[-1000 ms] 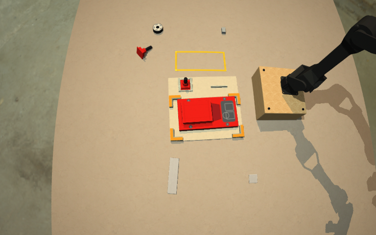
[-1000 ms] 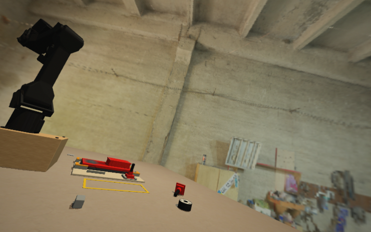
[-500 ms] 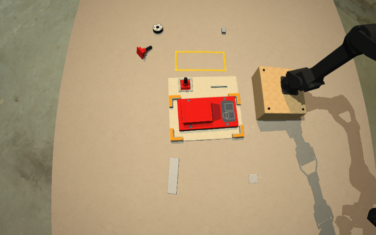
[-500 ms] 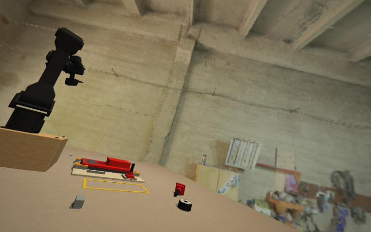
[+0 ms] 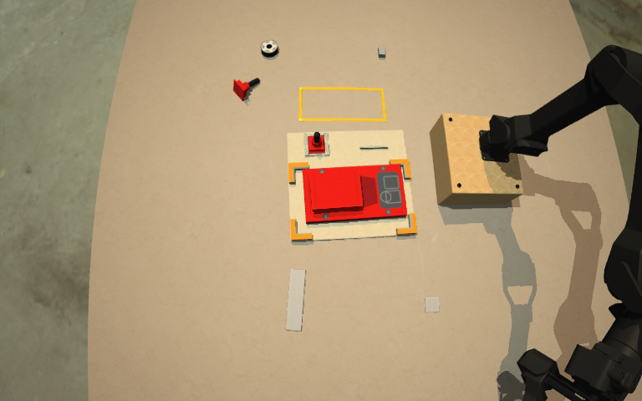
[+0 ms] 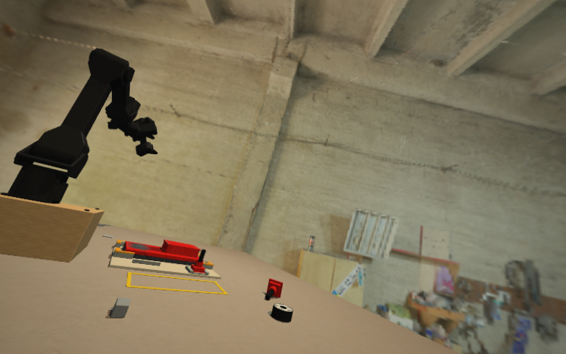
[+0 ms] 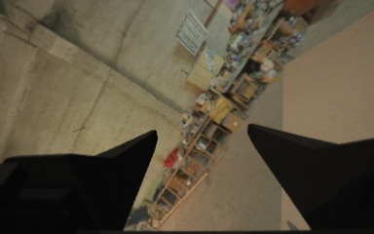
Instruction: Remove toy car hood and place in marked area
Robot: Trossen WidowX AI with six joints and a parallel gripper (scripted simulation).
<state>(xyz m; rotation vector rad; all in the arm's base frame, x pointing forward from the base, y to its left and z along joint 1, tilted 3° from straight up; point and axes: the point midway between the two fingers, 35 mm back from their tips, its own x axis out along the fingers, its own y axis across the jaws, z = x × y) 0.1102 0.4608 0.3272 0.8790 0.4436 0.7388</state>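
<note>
The red toy car [image 5: 369, 217] [image 6: 141, 249] sits on a pale board [image 5: 348, 137] [image 6: 121, 263] between orange corner brackets. A raised red block [image 5: 336, 189] [image 6: 180, 248] stands on its left part in the top view, with a dark grey outlined panel [image 5: 389, 190] at its right end. I cannot tell which red part is the hood. The yellow marked rectangle [image 5: 340, 88] [image 6: 175, 290] lies behind the board and encloses nothing. My gripper [image 7: 201, 131] is open and empty, raised far from the car, at the lower right edge of the top view.
A red piece with a black peg [image 5: 316, 143] [image 6: 198, 268] stands on the board; a similar one [image 5: 242, 88] [image 6: 274, 287] lies on the table near a wheel [image 5: 269, 48] [image 6: 281, 312]. A grey block [image 5: 381, 51] [image 6: 120, 307] and the arm's wooden base [image 5: 468, 155] [image 6: 37, 227] are also there.
</note>
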